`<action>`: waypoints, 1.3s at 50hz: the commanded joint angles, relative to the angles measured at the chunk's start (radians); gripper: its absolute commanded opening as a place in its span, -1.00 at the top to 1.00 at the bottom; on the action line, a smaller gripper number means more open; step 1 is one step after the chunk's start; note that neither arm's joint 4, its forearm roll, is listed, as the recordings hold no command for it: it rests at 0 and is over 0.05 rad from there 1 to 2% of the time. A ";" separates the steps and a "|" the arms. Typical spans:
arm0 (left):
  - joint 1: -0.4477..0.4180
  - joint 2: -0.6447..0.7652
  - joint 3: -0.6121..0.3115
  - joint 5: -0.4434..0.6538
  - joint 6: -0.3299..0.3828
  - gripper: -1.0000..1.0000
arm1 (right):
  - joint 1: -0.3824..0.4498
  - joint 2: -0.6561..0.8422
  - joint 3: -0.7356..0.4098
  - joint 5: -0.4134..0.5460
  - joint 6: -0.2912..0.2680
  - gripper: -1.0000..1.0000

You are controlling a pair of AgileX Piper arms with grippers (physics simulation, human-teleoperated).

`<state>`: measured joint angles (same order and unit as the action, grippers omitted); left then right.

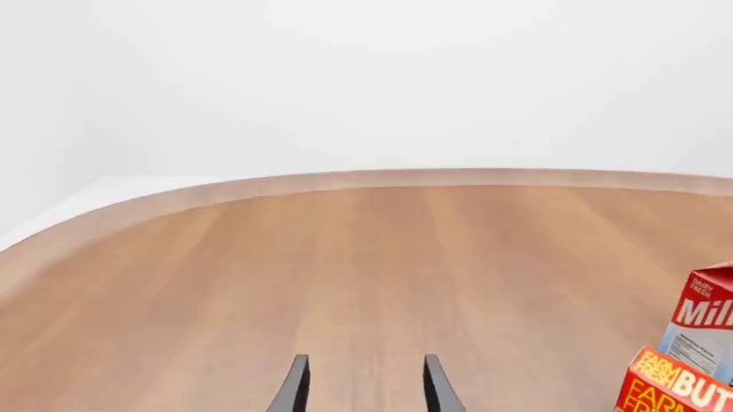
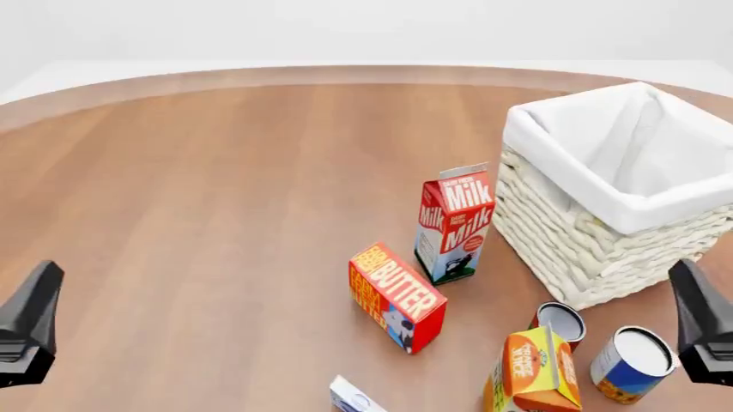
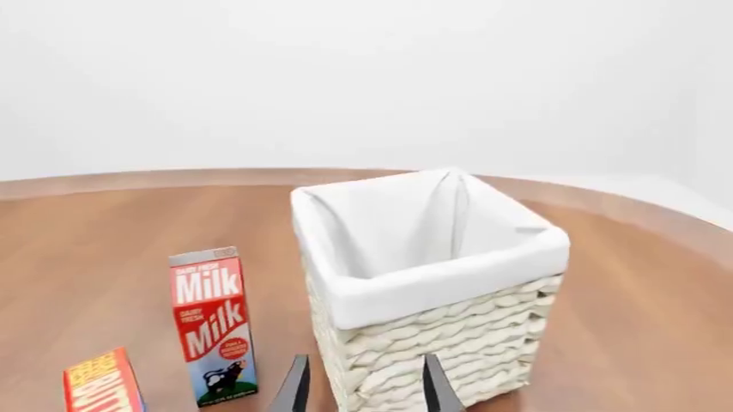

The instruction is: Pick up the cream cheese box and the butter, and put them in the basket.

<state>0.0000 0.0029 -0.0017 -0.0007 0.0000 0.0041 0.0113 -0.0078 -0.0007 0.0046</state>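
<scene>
The butter (image 2: 396, 296), a red and orange box, lies on the wooden table left of the milk carton (image 2: 455, 225). At the bottom edge of the front view, only a corner of the cream cheese box (image 2: 353, 397) shows, white with blue. At the right stands the wicker basket (image 2: 572, 236), lined with white cloth and with nothing seen inside. My left gripper (image 1: 366, 388) is open over bare wood far left of the butter (image 1: 675, 388). My right gripper (image 3: 364, 388) is open, facing the basket (image 3: 481, 335); the butter (image 3: 103, 384) lies off to one side.
An orange juice carton (image 2: 533, 373) and two cans (image 2: 559, 322) (image 2: 633, 365) crowd the space in front of the basket. The milk carton (image 3: 215, 322) stands upright close to the basket's wall. The table's curved edge (image 2: 287, 75) runs along the back.
</scene>
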 commanded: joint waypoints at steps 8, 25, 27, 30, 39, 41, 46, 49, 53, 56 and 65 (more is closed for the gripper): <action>0.000 0.005 -0.003 -0.001 0.000 -1.00 | 0.098 0.046 -0.042 0.026 0.099 -1.00; 0.000 0.005 -0.003 -0.001 0.000 -1.00 | 0.364 0.372 -0.212 -0.025 0.091 -1.00; 0.000 0.005 -0.003 -0.001 0.000 -1.00 | 0.395 0.398 -0.253 -0.006 0.107 -1.00; 0.000 0.005 -0.003 -0.001 0.000 -1.00 | 0.432 0.443 -0.318 0.025 0.097 -1.00; 0.000 0.005 -0.003 -0.001 0.000 -1.00 | 0.531 0.570 -0.459 0.066 0.107 -1.00; 0.000 0.005 -0.003 -0.001 0.000 -1.00 | 0.573 0.618 -0.492 0.075 0.088 -1.00; 0.000 0.005 -0.003 -0.001 0.000 -1.00 | 0.624 0.701 -0.539 0.092 0.093 -1.00; 0.000 0.005 -0.003 -0.001 0.000 -1.00 | 0.619 0.739 -0.581 0.114 0.071 -1.00; 0.000 0.005 -0.003 -0.001 0.000 -1.00 | 0.657 0.785 -0.654 0.149 0.095 -1.00; 0.000 0.005 -0.003 -0.001 0.000 -1.00 | 0.654 0.825 -0.687 0.163 0.085 -1.00; 0.000 0.005 -0.003 -0.001 0.000 -1.00 | 0.703 0.922 -0.773 0.205 0.152 -1.00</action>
<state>0.0000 0.0075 -0.0043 -0.0019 0.0000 0.6507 0.8222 -0.6738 0.1536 0.1226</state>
